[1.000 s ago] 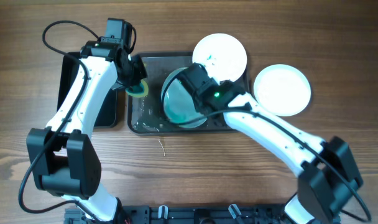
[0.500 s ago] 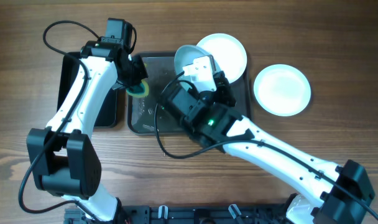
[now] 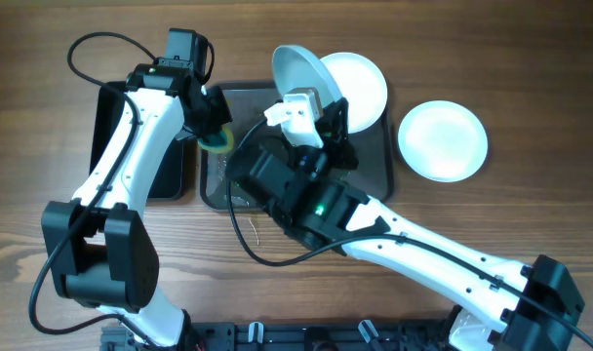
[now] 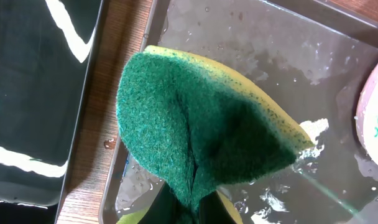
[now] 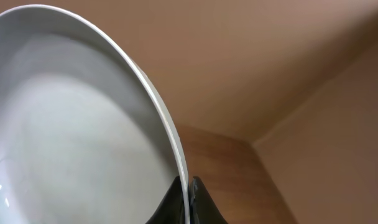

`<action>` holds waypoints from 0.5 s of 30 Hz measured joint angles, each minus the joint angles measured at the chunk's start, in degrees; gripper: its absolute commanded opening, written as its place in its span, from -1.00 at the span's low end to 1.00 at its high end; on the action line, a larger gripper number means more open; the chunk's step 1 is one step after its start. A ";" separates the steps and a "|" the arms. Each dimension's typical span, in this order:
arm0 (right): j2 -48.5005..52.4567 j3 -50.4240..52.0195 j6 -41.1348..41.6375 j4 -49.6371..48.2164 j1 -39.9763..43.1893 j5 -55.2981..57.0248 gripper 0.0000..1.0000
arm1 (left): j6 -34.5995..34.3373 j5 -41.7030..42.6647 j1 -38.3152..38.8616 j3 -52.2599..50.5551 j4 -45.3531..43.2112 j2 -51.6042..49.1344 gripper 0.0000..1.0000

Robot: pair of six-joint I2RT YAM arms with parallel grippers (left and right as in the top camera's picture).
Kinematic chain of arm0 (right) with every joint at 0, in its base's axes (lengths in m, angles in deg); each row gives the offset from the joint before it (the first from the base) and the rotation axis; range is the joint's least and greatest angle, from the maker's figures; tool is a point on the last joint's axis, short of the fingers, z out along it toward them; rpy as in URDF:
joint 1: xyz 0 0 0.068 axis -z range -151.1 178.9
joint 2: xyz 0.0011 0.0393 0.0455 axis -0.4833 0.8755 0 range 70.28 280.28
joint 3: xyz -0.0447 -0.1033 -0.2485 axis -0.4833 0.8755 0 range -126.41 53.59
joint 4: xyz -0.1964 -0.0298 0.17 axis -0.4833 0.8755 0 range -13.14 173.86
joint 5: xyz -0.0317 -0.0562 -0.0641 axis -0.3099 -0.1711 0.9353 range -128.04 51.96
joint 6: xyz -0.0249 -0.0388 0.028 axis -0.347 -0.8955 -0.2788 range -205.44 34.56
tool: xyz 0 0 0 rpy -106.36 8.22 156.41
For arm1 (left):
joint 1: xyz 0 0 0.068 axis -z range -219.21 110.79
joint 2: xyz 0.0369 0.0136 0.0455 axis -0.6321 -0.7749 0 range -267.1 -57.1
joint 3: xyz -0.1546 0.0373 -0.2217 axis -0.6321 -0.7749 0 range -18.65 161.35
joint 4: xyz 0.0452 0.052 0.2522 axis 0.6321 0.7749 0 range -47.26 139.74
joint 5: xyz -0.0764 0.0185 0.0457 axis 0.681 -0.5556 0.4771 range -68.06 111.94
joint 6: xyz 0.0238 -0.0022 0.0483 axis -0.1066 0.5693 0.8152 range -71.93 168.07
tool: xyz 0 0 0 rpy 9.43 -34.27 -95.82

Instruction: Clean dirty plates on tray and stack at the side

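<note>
A: Where is your plate (image 3: 298,66)?
B: Tilted, raised over the tray (image 3: 372,166), rim clamped in your right gripper (image 5: 188,198).
A: Other arm?
B: Your left gripper (image 4: 188,208) clenched on the sponge (image 4: 195,124), above the tray's left end.

White arm links (image 3: 131,136), black joints (image 3: 111,249), black cable (image 3: 70,57); right pincer (image 5: 188,186) black.
</note>
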 measured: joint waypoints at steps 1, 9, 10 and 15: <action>0.00 0.00 -0.13 0.85 0.31 -2.58 -0.91 | 0.00 0.00 0.00 0.00 -0.02 0.00 -0.92; 0.68 0.00 13.33 8.31 9.07 -32.15 -0.91 | 0.00 0.00 0.00 0.00 -0.04 0.00 -0.92; 1.16 0.00 15.26 8.41 10.27 -35.78 -0.91 | 0.00 0.00 0.00 0.00 -0.07 0.00 -0.92; 7.74 0.00 25.53 8.02 14.91 -55.06 -0.91 | 0.00 0.00 0.00 0.00 -0.07 0.00 -0.92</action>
